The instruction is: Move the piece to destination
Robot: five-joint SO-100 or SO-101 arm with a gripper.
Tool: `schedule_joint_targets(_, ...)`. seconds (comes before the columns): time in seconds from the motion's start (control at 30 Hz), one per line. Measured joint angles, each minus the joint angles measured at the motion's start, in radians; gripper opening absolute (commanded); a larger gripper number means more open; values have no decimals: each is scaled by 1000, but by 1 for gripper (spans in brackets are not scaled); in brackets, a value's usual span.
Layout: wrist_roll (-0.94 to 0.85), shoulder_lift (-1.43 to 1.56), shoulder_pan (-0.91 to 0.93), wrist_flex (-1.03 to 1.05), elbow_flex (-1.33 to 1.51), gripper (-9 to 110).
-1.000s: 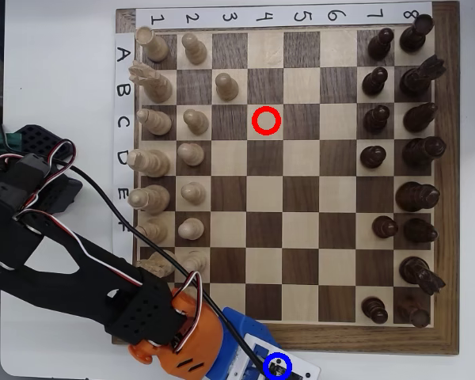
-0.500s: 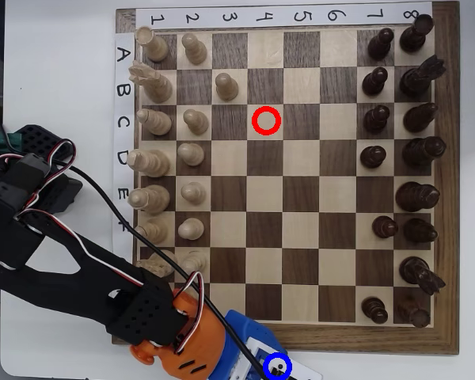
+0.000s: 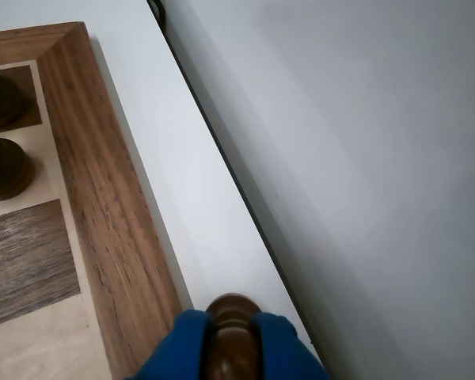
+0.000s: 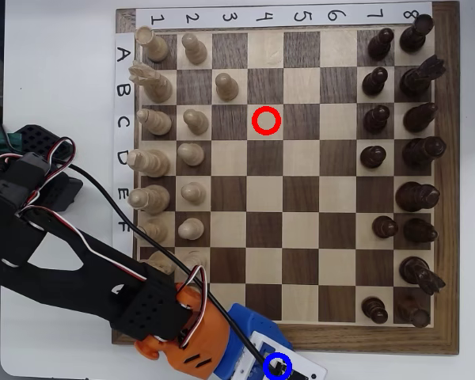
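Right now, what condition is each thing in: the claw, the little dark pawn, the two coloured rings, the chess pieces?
claw: shut on the dark pawn, off the board's near edge.
dark pawn: upright, clamped between the blue fingers.
blue ring: off the board, over the claw tip.
red ring: on an empty square.
pale pieces: standing.
dark pieces: standing.

**Pawn at the blue ring**

The pawn (image 3: pixel 232 336) is small, dark brown and glossy, with a round head. In the wrist view it stands upright between the blue fingers (image 3: pixel 178 348) of the hand (image 3: pixel 231 348), pinched from both sides, over the white worktop just outside the board's wooden frame. In the overhead view the thin blue ring (image 4: pixel 278 366) lies off the board's bottom edge, with part of the hand's camera mount showing inside it.
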Motion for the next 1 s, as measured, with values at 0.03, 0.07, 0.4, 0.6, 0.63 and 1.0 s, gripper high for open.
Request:
schedule_joint_targets(0.03, 0, 0, 0, 2, 0, 0)
schedule_joint_targets(0.07, 0, 0, 0, 5, 0, 0)
schedule_joint_targets(0.4, 0, 0, 0, 20, 0, 31)
schedule_joint_targets(0.6, -5, 0, 0, 20, -12, 40)
schedule_joint_targets(0.63, -5, 0, 0, 20, -18, 40)
schedule_joint_targets(1.0, -5, 0, 0, 51, -34, 40)
